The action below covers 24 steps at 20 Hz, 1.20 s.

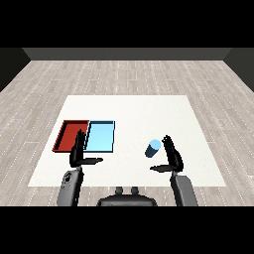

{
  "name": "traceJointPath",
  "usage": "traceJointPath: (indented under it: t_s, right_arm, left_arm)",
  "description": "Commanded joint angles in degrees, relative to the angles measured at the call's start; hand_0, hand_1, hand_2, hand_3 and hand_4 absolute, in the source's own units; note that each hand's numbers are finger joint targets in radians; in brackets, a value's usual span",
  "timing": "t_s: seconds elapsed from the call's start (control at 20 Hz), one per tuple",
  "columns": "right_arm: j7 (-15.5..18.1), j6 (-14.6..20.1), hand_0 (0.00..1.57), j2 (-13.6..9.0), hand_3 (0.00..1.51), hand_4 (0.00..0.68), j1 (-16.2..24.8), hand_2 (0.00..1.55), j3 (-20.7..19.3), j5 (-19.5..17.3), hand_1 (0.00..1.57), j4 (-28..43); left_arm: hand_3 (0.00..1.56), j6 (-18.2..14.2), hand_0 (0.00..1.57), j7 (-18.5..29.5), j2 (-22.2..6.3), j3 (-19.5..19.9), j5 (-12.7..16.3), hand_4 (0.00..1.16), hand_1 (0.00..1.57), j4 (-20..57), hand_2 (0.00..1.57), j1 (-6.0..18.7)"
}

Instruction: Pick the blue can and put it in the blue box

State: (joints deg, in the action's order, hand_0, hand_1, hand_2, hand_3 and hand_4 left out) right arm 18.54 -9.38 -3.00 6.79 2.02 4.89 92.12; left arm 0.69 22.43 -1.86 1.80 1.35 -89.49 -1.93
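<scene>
Reaching for the can

The small light-blue cylindrical can (153,148) stands upright just left of the open right robot hand (172,158), the nearer one.

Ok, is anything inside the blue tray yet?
No. The blue tray shows only bare floor; the left hand covers its near-left corner. The blue can stands on the table beside the right hand.

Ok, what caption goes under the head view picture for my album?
Right hand open beside the blue can; blue tray waits near the left hand.
</scene>
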Motion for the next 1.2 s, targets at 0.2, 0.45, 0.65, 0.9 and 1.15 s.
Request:
traceJointPath:
  t_s: [0.2, 0.45, 0.65, 0.9, 1.15]
  right_arm:
    - [0.0, 0.8, 0.00, 1.2, 0.00, 0.000, -1.8, 0.00, -0.4, -1.0, 0.00, -3.1]
    - [0.2, -3.1, 0.00, -2.2, 0.00, 0.000, -4.3, 0.00, -5.8, 3.4, 0.00, -8.4]
    - [-1.5, 1.4, 0.00, 0.4, 0.00, 0.000, -8.6, 0.00, -4.2, -0.1, 0.00, -13.1]
    - [-0.8, 3.1, 0.00, 1.6, 0.00, 0.000, -10.9, 0.00, -5.1, 0.5, 0.00, -16.3]
    - [-0.2, 5.0, 0.00, 2.8, 0.00, 0.000, -10.4, 0.00, -3.9, -1.1, 0.00, -18.2]
  left_arm:
    - [0.00, -1.4, 0.00, -0.9, 0.8, -0.7, -0.9, 0.00, 0.00, -0.9, 0.00, 0.3]
    - [0.00, -2.7, 0.00, 0.0, 0.8, -0.5, -2.6, 0.00, 0.00, 1.5, 0.00, 1.9]
    - [0.00, -0.4, 0.00, 1.8, -0.3, 0.9, -0.7, 0.00, 0.00, 3.7, 0.00, 1.0]
    - [0.00, 0.2, 0.00, -3.2, -0.5, 1.1, 1.5, 0.00, 0.00, -2.7, 0.00, 0.1]
    - [0.00, -0.5, 0.00, -1.8, -1.2, 1.1, -0.5, 0.00, 0.00, -2.8, 0.00, -1.1]
